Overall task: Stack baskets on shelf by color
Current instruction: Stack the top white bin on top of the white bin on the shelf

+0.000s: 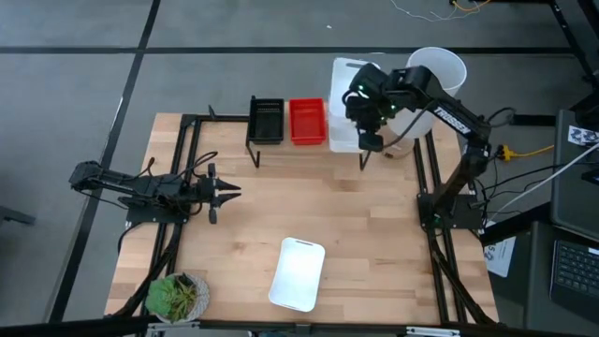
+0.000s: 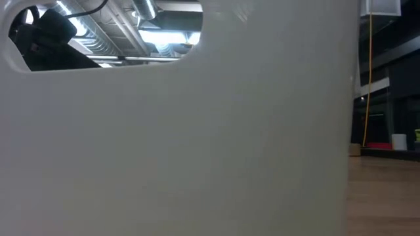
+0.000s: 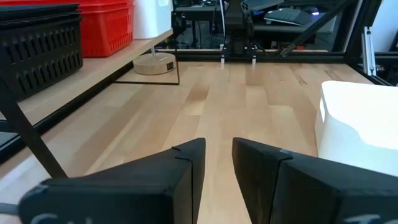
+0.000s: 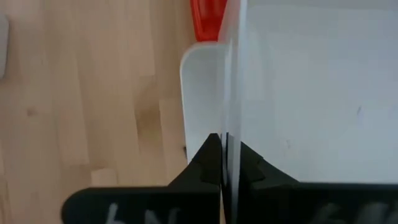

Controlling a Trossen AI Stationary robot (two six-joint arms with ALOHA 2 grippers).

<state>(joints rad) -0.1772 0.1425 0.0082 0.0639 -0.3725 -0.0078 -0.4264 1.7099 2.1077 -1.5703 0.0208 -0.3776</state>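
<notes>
On the shelf (image 1: 281, 147) along the table's far edge stand black baskets (image 1: 266, 120) and red baskets (image 1: 308, 121), side by side. My right gripper (image 1: 372, 140) hovers over the shelf's right end, shut on a white basket (image 1: 351, 80). More white (image 4: 199, 93) shows under the held basket's edge. Another white basket (image 1: 298, 273) lies on the table near the front edge and fills the low view (image 2: 197, 131). My left gripper (image 1: 227, 192) waits at the table's left, pointing level, its fingers (image 3: 186, 168) a little apart with nothing between them. My right gripper pinches a thin side wall (image 4: 231, 124) of the white basket, one finger inside the basket and one outside. The fingers come steeply from above, and the wall runs straight out from between them. Whether the basket's far end rests on anything I cannot tell.
A tall white cylinder (image 1: 440, 70) stands behind the shelf's right end. A small potted plant (image 1: 178, 295) sits at the front left corner. A round wooden disc (image 3: 155, 64) lies just right of the shelf. Bare tabletop stretches between my left gripper and the front white basket.
</notes>
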